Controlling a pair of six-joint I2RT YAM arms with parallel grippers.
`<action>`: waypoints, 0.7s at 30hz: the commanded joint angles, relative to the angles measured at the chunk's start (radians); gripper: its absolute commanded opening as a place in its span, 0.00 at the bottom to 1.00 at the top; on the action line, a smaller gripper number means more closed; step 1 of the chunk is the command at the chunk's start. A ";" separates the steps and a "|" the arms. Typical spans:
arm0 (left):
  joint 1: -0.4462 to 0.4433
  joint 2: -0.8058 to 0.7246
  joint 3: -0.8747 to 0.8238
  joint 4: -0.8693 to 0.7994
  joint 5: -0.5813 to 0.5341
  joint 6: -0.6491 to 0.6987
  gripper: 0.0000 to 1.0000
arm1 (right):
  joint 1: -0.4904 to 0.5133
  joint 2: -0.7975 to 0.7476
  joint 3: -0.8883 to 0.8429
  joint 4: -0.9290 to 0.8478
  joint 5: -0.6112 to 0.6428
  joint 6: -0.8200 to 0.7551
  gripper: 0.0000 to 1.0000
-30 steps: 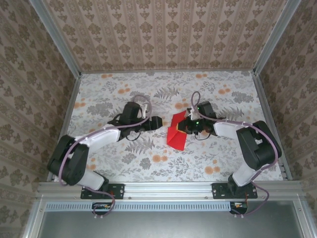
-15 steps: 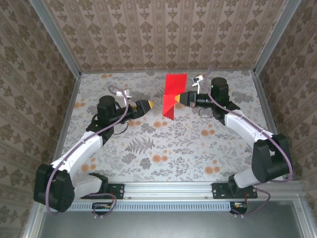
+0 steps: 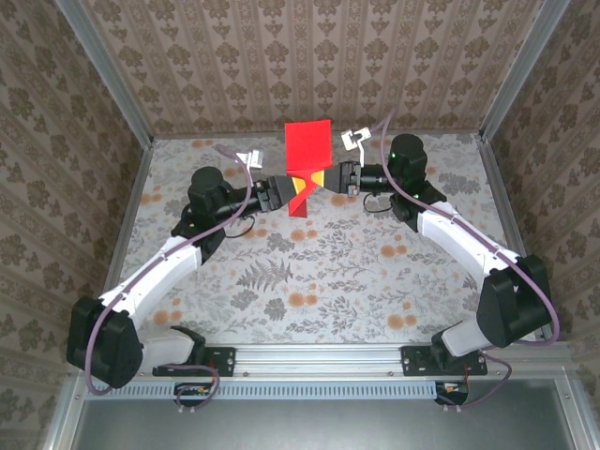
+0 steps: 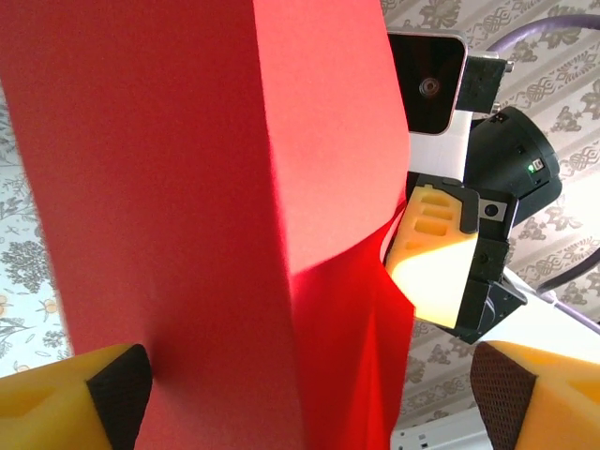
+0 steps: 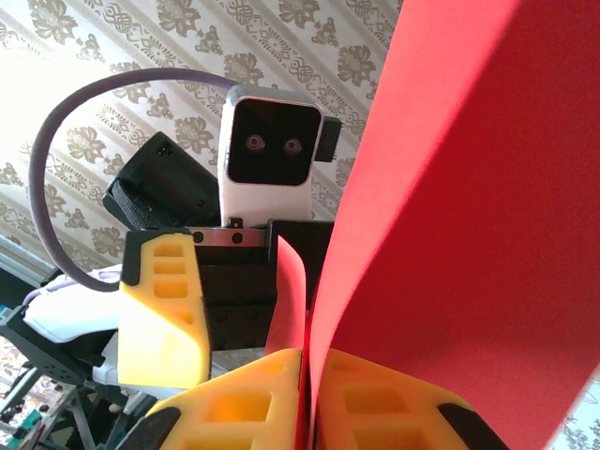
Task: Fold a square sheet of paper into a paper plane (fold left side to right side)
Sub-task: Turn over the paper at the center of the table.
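Note:
The square sheet of paper [image 3: 307,150] is bright red and creased, and it hangs upright in the air above the back middle of the table. My right gripper [image 3: 324,178] comes in from the right and is shut on its right edge; the two yellow fingers [image 5: 234,403] pinch the red paper [image 5: 469,234] between them. My left gripper [image 3: 286,192] reaches in from the left and stands open. Its fingertips [image 4: 103,389] sit wide apart on either side of the paper [image 4: 206,187], not pressing it. The right gripper's yellow finger [image 4: 436,253] shows just behind the sheet.
The flower-patterned tabletop [image 3: 319,281] lies below both raised arms. Patterned walls close in the back and sides, with metal frame rails [image 3: 502,84] at the corners. The arm bases [image 3: 187,352] sit at the near edge.
The right gripper has lifted the red paper off the table, up and toward the back. The left arm rose too and brought its open fingers around the sheet's left side.

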 commanded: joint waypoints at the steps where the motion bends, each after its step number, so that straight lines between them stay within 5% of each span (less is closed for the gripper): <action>1: -0.009 -0.001 0.044 0.049 0.027 -0.007 0.79 | 0.006 0.002 0.016 0.036 -0.023 0.022 0.13; 15: -0.011 -0.043 0.043 -0.009 -0.007 0.028 0.29 | -0.007 -0.008 -0.052 0.022 0.021 0.026 0.18; 21: -0.015 -0.056 0.052 -0.118 -0.046 0.093 0.15 | -0.035 -0.050 -0.081 -0.066 0.058 -0.017 0.30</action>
